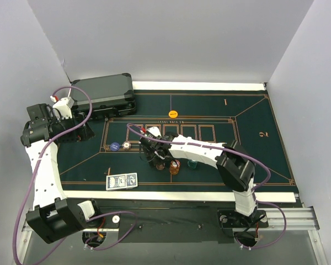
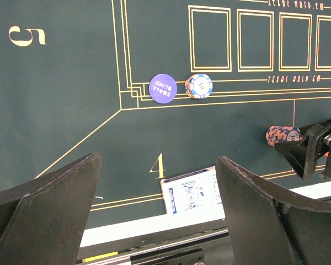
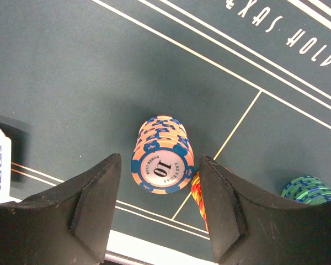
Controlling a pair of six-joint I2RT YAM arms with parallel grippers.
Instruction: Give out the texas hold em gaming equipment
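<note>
straddling the orange chip stack (image 3: pixel 161 164), right pincer (image 3: pixel 160 161) stands spread; left pincer (image 2: pixel 158 159) spread wide.

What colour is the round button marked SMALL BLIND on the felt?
Purple, with white lettering. The button shows best in the left wrist view.

Looking like a robotics lab cell: being boxed in by plain white panels (image 1: pixel 171 38), showing aluminium rail (image 1: pixel 289 216) and purple cables (image 1: pixel 90 106) fronting a felt-covered tabletop (image 1: pixel 259 154).
</note>
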